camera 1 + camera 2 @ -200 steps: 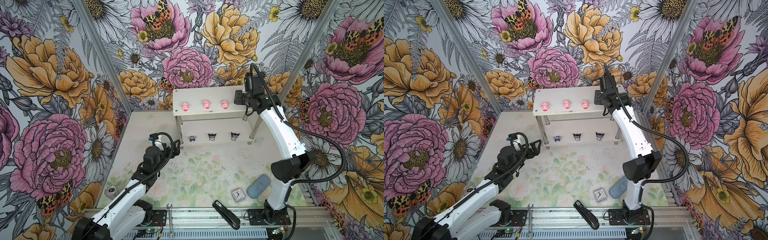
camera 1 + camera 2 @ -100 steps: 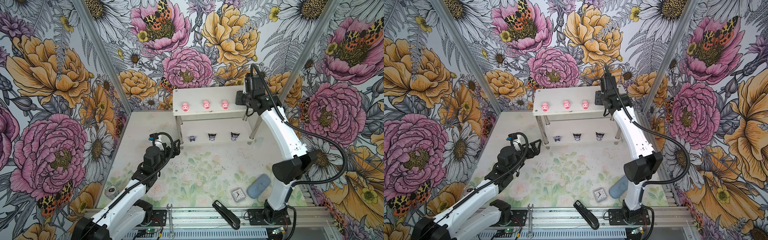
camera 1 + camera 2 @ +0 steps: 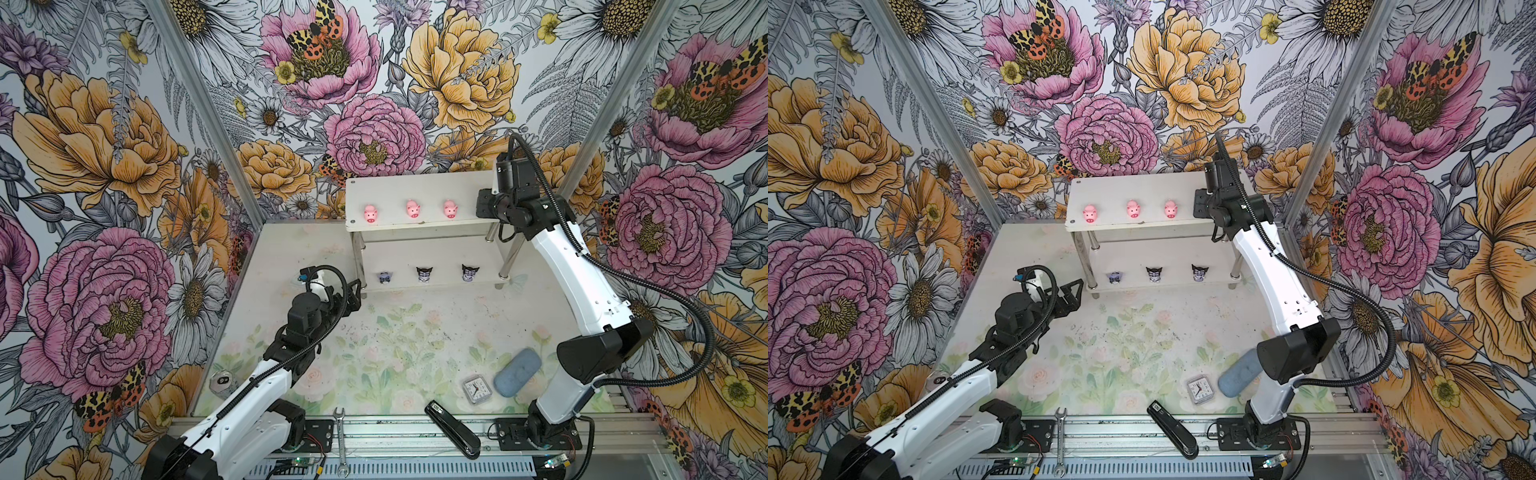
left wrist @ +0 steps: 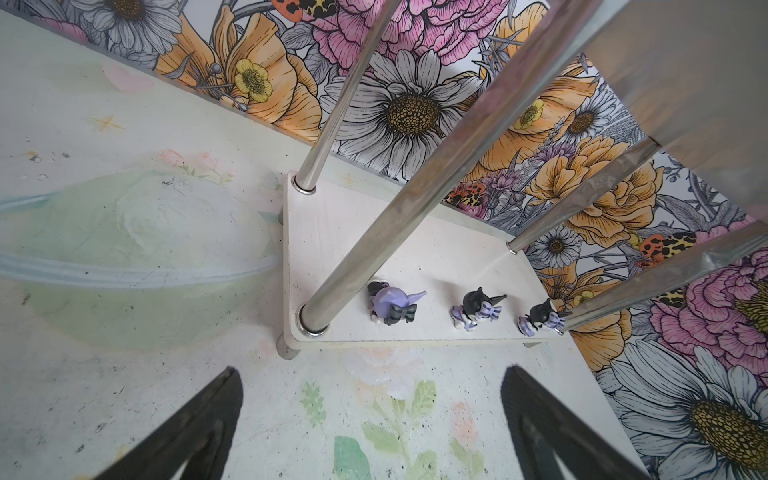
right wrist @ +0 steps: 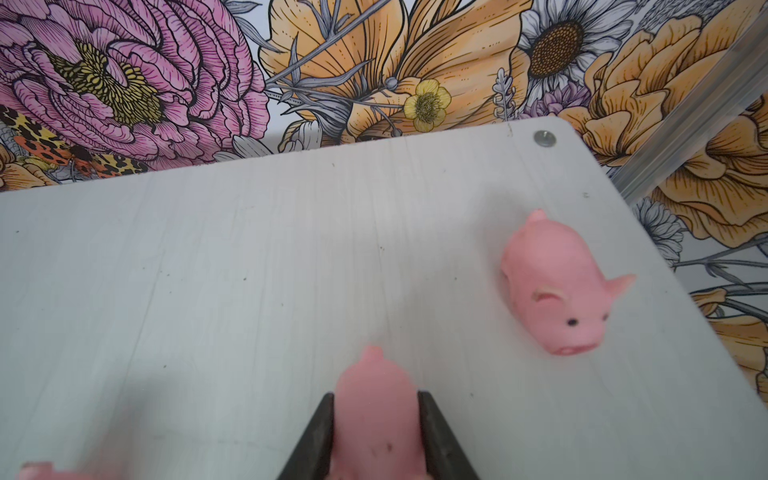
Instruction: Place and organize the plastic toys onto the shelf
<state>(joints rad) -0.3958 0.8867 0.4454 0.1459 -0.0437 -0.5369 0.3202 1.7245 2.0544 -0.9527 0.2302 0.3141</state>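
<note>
Plastic toys [image 3: 412,208] seem all but housed on the shelf [image 3: 419,189], which stands at the 12 o'clock side of the counter [image 3: 374,353]. In both top views three pink pigs [image 3: 1133,208] stand evenly spaced along the front of the upper tier [image 5: 249,270], snouts toward 6 o'clock. Two dark figurines [image 3: 424,274] with pointed black ears and purple-white bodies and a lilac one line the lower tier [image 4: 332,232] likewise. The lilac figurine [image 3: 384,277] at the 9 o'clock end looks paler than its neighbours. The right wrist view shows two further pigs, matte and soft-looking, which the right arm [image 3: 582,282] hides from above at the tier's 3 o'clock end. A fourth pig [image 5: 374,419] sits between the jaws of the right hand [image 5: 376,395], which is closed on its flanks. A fifth pig [image 5: 548,286] stands loose near it, turned askew, toward the screwed corner [image 5: 545,138]. The left hand [image 3: 352,296] hangs wide open and empty over the counter, just off the shelf's 7 o'clock leg [image 3: 358,262]. Little seems left to do: settle and free the fourth pig, perhaps square up the fifth.
</note>
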